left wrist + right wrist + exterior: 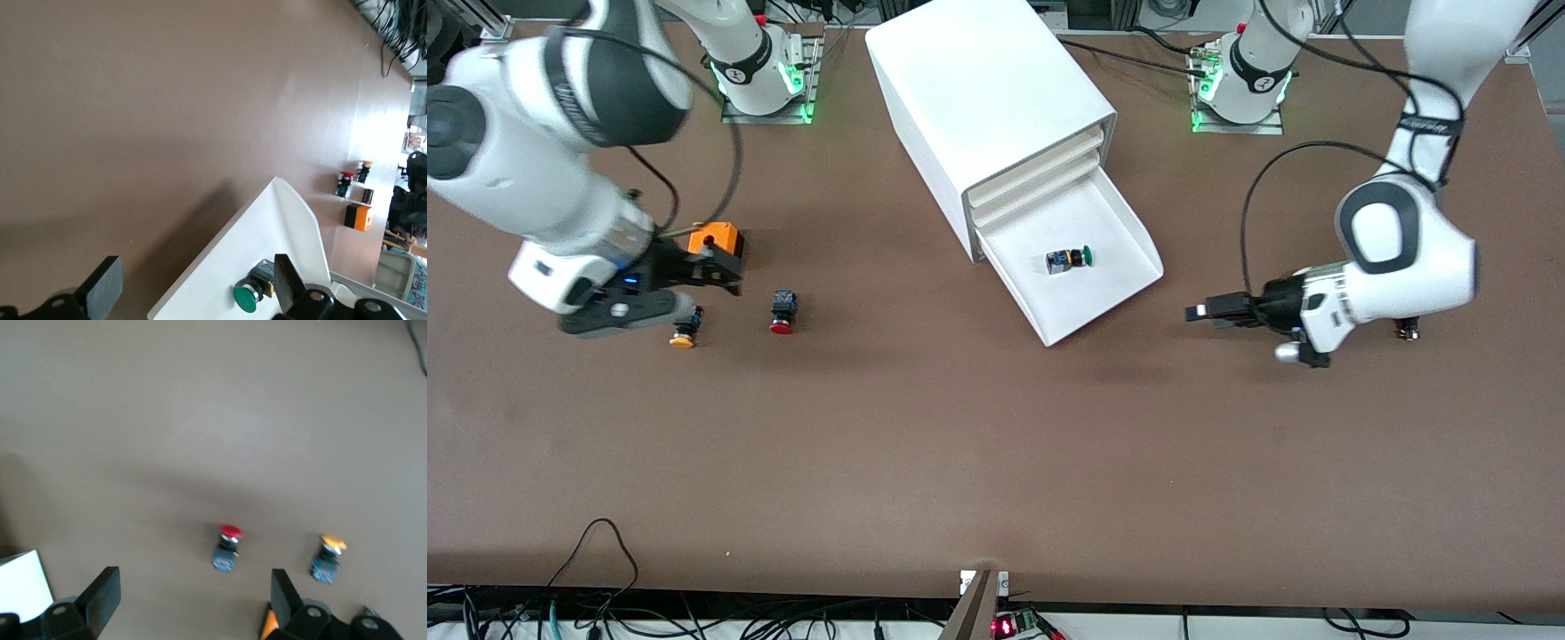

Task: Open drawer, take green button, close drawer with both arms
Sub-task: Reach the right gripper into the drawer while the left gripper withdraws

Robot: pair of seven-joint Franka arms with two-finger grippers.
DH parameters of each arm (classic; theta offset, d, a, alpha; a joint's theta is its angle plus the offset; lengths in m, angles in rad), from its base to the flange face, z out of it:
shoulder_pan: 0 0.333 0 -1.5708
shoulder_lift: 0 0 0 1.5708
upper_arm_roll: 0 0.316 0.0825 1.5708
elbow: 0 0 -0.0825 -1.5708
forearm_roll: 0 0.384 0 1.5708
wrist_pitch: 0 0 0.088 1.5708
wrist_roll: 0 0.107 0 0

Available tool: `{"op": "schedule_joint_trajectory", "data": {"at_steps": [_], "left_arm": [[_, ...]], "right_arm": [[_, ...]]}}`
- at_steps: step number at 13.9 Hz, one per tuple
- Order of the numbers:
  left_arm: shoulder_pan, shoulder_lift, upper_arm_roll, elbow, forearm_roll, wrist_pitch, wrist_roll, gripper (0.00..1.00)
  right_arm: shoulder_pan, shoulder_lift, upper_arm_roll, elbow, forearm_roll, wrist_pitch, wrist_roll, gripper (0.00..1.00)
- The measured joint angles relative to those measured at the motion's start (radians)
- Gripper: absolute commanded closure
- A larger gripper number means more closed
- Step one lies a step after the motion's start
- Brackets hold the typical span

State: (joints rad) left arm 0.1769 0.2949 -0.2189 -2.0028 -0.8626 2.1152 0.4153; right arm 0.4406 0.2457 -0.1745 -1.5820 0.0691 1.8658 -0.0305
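Observation:
The drawer (1085,267), lowest in the white cabinet (987,98), stands pulled out. The green-capped button (1069,259) lies on its side inside it. My left gripper (1199,313) is open and empty over the table, beside the drawer toward the left arm's end. In the left wrist view the drawer (267,233) and button (252,293) show by one finger (288,280), with the gripper (193,287) clear of the drawer's edge. My right gripper (725,271) is open and empty over the table by the orange box (719,240); its wrist view (193,600) shows bare table between the fingers.
A red-capped button (783,313) and an orange-capped button (686,329) lie near the right gripper; both show in the right wrist view, red (228,547) and orange (328,557). A small dark object (1408,331) sits under the left arm.

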Motion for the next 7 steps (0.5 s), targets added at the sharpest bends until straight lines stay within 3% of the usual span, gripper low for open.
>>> {"op": "schedule_joint_trajectory", "data": {"at_steps": [2, 4, 7], "left_arm": [[0.004, -0.075, 0.000, 0.001, 0.124, 0.000, -0.002, 0.00], [0.004, -0.172, 0.003, 0.021, 0.344, -0.013, -0.009, 0.00], [0.004, -0.314, 0.010, 0.109, 0.575, -0.205, -0.039, 0.00]], "right_arm": [[0.072, 0.061, 0.004, 0.070, 0.002, 0.002, 0.000, 0.00], [0.104, 0.116, 0.034, 0.127, 0.010, 0.003, 0.000, 0.00], [0.116, 0.195, 0.108, 0.202, 0.011, 0.004, -0.027, 0.00]]}}
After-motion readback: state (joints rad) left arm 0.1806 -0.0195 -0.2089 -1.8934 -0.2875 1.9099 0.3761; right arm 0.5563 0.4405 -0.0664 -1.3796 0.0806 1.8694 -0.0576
